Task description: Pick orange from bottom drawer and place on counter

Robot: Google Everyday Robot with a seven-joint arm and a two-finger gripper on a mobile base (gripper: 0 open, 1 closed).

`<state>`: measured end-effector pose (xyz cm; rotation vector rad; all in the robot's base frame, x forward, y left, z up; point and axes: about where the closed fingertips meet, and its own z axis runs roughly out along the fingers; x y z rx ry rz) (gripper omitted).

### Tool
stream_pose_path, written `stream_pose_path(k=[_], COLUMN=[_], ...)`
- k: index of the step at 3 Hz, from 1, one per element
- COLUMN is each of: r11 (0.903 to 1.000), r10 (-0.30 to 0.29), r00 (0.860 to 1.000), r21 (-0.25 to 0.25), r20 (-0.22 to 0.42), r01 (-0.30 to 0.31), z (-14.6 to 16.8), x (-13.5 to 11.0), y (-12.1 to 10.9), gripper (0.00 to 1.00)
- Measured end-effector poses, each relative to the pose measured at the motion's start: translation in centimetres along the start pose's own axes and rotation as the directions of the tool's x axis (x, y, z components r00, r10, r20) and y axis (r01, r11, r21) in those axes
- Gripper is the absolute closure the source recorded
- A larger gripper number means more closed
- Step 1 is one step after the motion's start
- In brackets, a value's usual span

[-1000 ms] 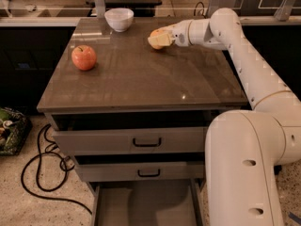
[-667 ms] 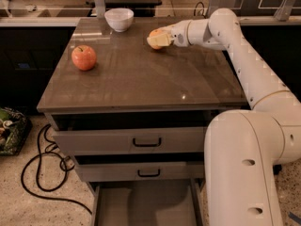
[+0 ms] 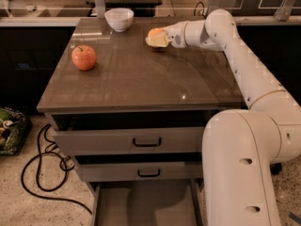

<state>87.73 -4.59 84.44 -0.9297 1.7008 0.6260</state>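
Observation:
The orange (image 3: 154,32) is a small bright orange fruit near the back of the counter (image 3: 131,79), low over or on its glossy top. My gripper (image 3: 157,38) reaches in from the right and is opening around it, its pale fingers covering the fruit's lower right side. The bottom drawer (image 3: 146,204) stands pulled out at the foot of the cabinet, and its grey floor shows nothing on it.
A red-orange apple (image 3: 84,57) rests on the counter's left side. A white bowl (image 3: 119,19) stands at the back edge, left of the orange. My white arm (image 3: 244,69) crosses the right side. Black cables (image 3: 42,173) and a bag lie on the floor at left.
The gripper at the orange has shifted slightly left. Apple and bowl have not moved.

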Motion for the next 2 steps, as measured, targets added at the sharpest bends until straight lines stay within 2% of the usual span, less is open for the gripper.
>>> stream_pose_path(k=[1,2], r11=[1.0000,1.0000], r10=[0.001,0.001], r00=[1.000,1.000], r21=[-0.004,-0.004], r20=[-0.001,-0.001], r01=[-0.001,-0.001], z=[0.28,0.29], x=[0.06,0.06], y=[0.15,0.16], gripper=[0.00,0.00])
